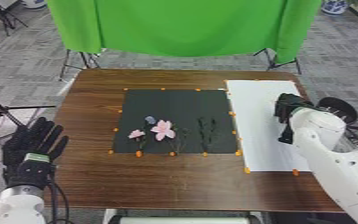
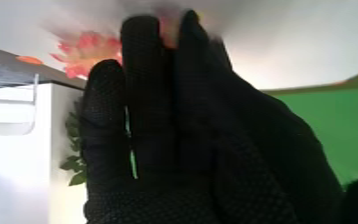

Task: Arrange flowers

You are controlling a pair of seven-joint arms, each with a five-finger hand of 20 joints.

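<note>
In the head view, a large pink flower (image 1: pixel 163 130), a smaller pink flower (image 1: pixel 136 134) and a bluish-grey flower (image 1: pixel 150 120) lie on the black mat (image 1: pixel 180 100), with dark green stems (image 1: pixel 207 132) to their right. My right hand (image 1: pixel 288 107) is over the right edge of the white sheet (image 1: pixel 260 110). Off the table's left side, my left hand (image 1: pixel 35 142) is open, fingers straight. The right wrist view has my right hand (image 2: pixel 184 135) closing, with nearly straight fingers. A red-pink flower (image 2: pixel 88 52) is beside its fingertips, and green leaves (image 2: pixel 74 162) are partly behind it.
Orange markers (image 1: pixel 247 170) line the mat and the sheet on the brown table (image 1: pixel 158 185). A round black object (image 1: pixel 338 109) stands beside my right wrist. Behind the table hangs a green cloth (image 1: pixel 189 30), and a black tripod (image 1: pixel 7 112) stands at the left.
</note>
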